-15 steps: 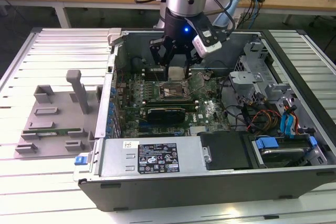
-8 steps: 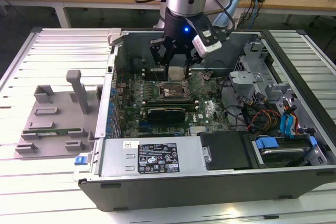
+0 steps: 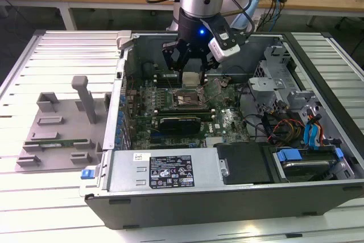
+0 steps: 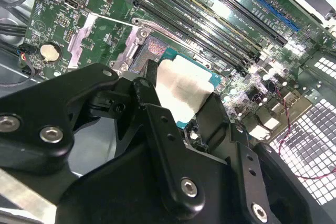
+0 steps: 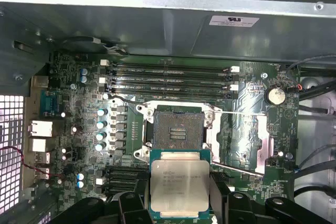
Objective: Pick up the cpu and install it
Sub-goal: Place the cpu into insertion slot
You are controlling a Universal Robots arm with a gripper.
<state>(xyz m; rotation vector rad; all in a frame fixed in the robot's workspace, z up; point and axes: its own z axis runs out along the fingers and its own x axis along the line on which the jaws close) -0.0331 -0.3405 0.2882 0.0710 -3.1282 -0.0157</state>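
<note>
My gripper (image 3: pixel 191 71) is shut on the cpu (image 3: pixel 192 78), a flat square chip with a silvery lid, and holds it by two opposite edges inside the open computer case. In both wrist views the cpu (image 5: pixel 179 182) (image 4: pixel 181 90) hangs a little above the motherboard, just short of the black-framed socket (image 5: pixel 178 129). The socket (image 3: pixel 187 99) is bare, and its metal load plate (image 5: pixel 257 140) is swung open to one side. In the second wrist view the black fingers (image 4: pixel 212 116) press against the chip's sides.
Memory slots (image 5: pixel 168 80) run along the far side of the socket. A graphics card (image 3: pixel 179 122) lies close to it in the exterior view. Drive cages and cables (image 3: pixel 296 118) crowd the exterior view's right. A grey tray (image 3: pixel 57 135) with a green memory stick sits outside the case.
</note>
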